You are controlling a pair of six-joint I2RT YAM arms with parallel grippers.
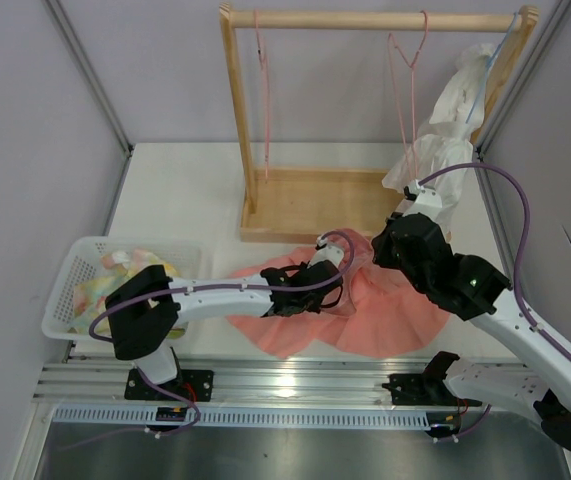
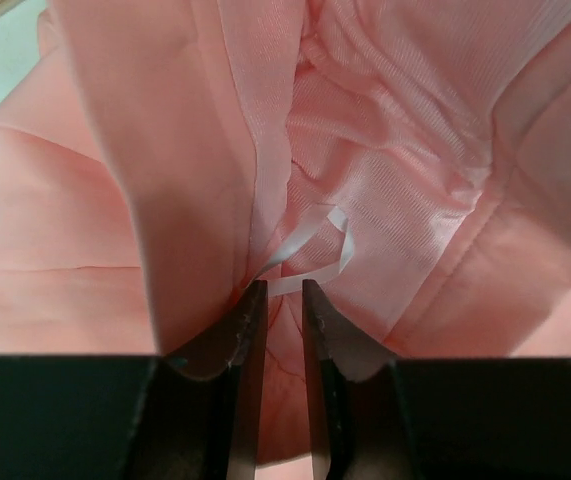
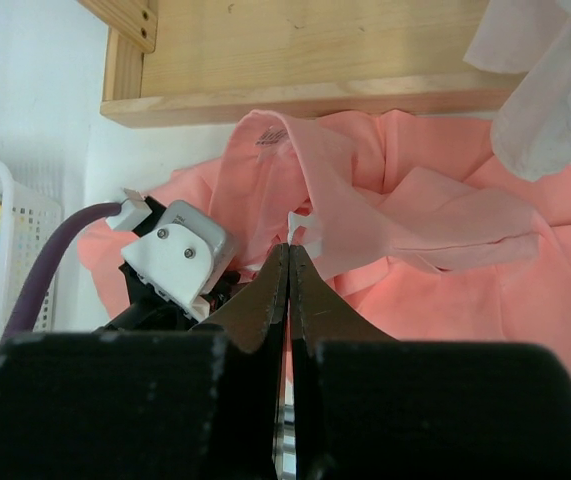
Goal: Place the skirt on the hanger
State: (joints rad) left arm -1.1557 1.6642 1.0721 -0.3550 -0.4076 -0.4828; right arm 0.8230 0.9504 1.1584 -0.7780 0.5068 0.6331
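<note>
On the 9 o'clock side of the skirt (image 1: 395, 320), the left gripper (image 2: 282, 292) has its 2 jaws slightly open at a fold, beside a white ribbon loop (image 2: 315, 245). At 3 o'clock of it, the right gripper (image 3: 288, 250) has its jaws pressed together well above the skirt. The skirt lies on the table (image 1: 185, 180); the hanger (image 1: 412, 100) hangs at 12 o'clock on the wooden rack (image 1: 310, 205).

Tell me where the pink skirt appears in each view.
Top external: skirt lower middle, in front of the wooden rack base.
Left wrist: skirt fills nearly everything.
Right wrist: skirt centre and right, below that base.
Shared landmark: the rack base, top and right wrist.
</note>
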